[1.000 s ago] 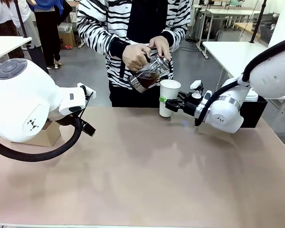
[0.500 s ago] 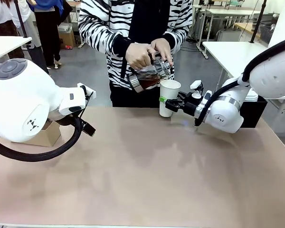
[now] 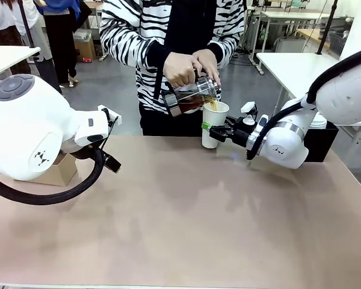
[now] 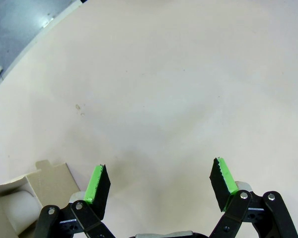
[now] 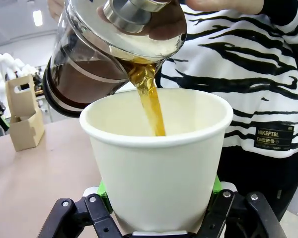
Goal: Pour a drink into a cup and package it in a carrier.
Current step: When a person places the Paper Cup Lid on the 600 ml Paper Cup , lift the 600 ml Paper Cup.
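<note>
Right fingers: green pads clenched on opposite sides of the lower wall of the tall white tapered paper cup
Right gripper: holds that cup upright; I cannot tell whether its base rests on the table
Cup position: near the far edge of the beige table, in front of the person, mouth open, no lid on
Drink: thin amber-brown translucent stream falling into the cup from the tilted clear glass pitcher with a dark base, which both of the person's hands hold
Handling: the thin paper wall likely buckles if squeezed, and the cup grows heavier and sloshier as it fills; grip low to mid wall, gently, and hold it level
Left fingers: spread wide, grasping nothing, over bare table
Carrier: tan cardboard two-slot box with a tall upright handle, on the robot's left, well apart from the cup
</note>
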Action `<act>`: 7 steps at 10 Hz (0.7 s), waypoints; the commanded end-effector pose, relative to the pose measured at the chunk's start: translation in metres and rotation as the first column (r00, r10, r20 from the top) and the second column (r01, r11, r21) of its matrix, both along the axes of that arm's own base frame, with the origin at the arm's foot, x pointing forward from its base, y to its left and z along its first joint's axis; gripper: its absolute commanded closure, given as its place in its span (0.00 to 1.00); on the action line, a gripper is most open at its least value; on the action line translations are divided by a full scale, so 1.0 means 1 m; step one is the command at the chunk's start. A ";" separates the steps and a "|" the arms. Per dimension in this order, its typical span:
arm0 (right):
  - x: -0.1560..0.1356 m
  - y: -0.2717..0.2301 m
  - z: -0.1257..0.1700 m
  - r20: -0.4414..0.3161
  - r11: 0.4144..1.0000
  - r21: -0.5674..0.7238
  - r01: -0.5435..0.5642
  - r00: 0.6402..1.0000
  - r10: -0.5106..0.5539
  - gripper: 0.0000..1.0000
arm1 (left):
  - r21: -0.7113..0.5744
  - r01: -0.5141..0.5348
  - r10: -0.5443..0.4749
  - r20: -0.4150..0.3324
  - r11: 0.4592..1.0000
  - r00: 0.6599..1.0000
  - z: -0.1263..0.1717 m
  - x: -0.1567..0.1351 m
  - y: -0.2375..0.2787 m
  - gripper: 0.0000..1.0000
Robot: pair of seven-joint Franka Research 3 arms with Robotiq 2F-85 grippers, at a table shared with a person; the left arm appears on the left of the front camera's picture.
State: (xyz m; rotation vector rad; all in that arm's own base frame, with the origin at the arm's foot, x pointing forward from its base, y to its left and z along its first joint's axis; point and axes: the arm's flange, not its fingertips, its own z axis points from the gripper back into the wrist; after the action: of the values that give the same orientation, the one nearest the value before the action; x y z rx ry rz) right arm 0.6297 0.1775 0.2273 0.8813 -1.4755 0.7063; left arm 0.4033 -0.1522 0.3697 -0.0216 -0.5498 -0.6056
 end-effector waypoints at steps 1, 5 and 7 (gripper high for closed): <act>-0.002 0.001 0.004 -0.001 1.000 -0.005 0.003 1.000 -0.003 0.20 | -0.002 0.001 -0.001 0.000 1.000 1.000 0.000 0.000 0.000 0.00; -0.002 0.001 0.004 -0.001 1.000 -0.005 0.003 1.000 -0.003 0.20 | -0.002 0.001 -0.001 0.000 1.000 1.000 0.000 0.000 0.000 0.00; -0.002 0.001 0.004 -0.001 1.000 -0.005 0.003 1.000 -0.003 0.20 | -0.002 0.001 -0.001 0.000 1.000 1.000 0.000 0.000 0.000 0.00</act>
State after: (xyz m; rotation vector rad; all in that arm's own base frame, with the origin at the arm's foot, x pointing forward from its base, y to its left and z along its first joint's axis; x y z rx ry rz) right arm 0.6297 0.1774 0.2273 0.8811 -1.4754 0.7063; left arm 0.4033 -0.1522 0.3697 -0.0216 -0.5498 -0.6056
